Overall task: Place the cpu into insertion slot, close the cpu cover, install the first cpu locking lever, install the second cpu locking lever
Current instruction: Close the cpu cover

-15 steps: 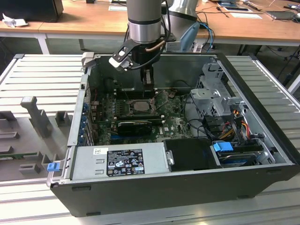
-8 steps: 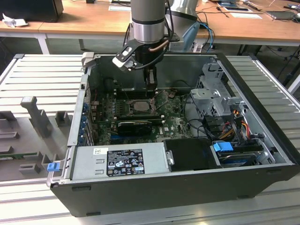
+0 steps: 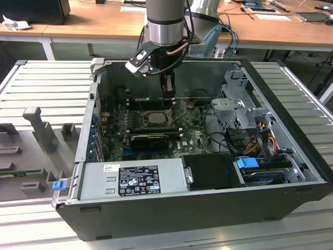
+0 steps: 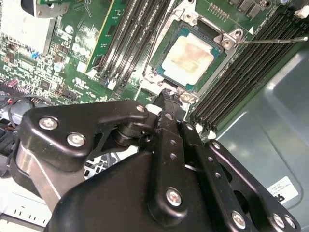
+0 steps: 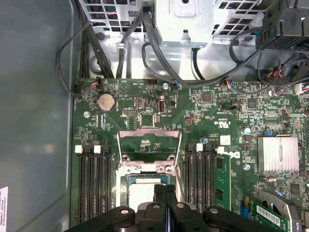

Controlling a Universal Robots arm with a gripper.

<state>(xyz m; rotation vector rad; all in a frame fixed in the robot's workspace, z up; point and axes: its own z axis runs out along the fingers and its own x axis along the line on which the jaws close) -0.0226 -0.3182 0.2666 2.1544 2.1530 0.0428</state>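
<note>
Ribbed grey worktop (image 3: 291, 83); an open computer case (image 3: 171, 208) is carried on it. In the exterior view the gripper (image 3: 167, 99) is held near the cpu (image 3: 156, 117), at its 1 o'clock, jaws pressed together. The cpu cover (image 5: 149, 145) is swung open. The cpu is seated in the socket (image 4: 153, 81).

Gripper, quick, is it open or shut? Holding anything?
Black gripper: shut, holding nothing, close beside the small flat grey square cpu.
</note>
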